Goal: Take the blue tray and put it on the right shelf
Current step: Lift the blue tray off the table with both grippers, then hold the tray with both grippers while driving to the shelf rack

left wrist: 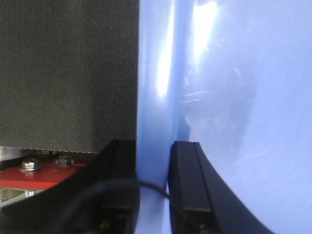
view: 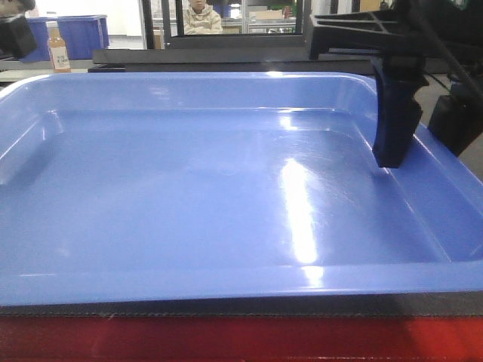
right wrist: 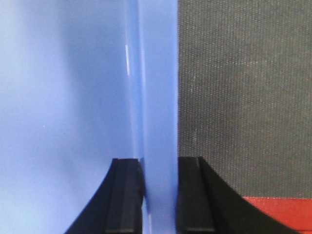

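Blue tray fills almost the whole front view. It is light blue and shiny, wide and not deep, with round corners and a rim that leans outward. White light makes a long bright streak on its flat bottom. It is held up over the table, which has a black top and a red front edge. One black finger hangs down inside the tray by its right wall. Behind the tray are a small bottle with an orange label, a darker blue bin and, far back, a person.

From the left wrist view, the left gripper has the tray's rim between its jaws. One finger is inside the tray and the other is outside, over the black top. Both press on the blue plastic, so the jaws are clenched on the rim. Two bolts show on the red edge.

From the right wrist view, the right gripper has the thin blue rim running straight up between its jaws. A finger sits tight on each side, so these jaws grasp the tray too. The black top lies to the right of the rim, with a bit of red in the bottom corner.
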Controlling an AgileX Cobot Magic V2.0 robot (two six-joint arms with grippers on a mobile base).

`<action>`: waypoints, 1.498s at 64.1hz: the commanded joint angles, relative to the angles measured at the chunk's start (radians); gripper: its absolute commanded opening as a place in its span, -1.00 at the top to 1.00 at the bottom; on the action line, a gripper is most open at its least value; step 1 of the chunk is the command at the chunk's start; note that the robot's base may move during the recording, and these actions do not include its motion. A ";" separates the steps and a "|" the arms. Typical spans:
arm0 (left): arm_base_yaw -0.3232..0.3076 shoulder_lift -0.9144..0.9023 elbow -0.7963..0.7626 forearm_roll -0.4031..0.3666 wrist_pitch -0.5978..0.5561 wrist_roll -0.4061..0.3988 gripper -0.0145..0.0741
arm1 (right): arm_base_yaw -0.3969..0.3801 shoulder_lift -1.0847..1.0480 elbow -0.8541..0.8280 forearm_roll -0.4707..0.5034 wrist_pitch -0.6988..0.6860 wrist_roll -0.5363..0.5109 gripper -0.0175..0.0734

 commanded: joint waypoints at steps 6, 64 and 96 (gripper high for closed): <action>-0.011 -0.020 -0.029 -0.022 -0.017 -0.001 0.58 | 0.002 -0.038 -0.028 -0.018 -0.062 0.011 0.11; -0.011 -0.020 -0.029 -0.025 0.029 -0.001 0.58 | 0.002 -0.038 -0.028 -0.018 -0.062 0.010 0.11; -0.011 -0.020 -0.029 -0.025 0.029 -0.001 0.58 | 0.002 -0.038 -0.028 -0.018 -0.062 0.010 0.11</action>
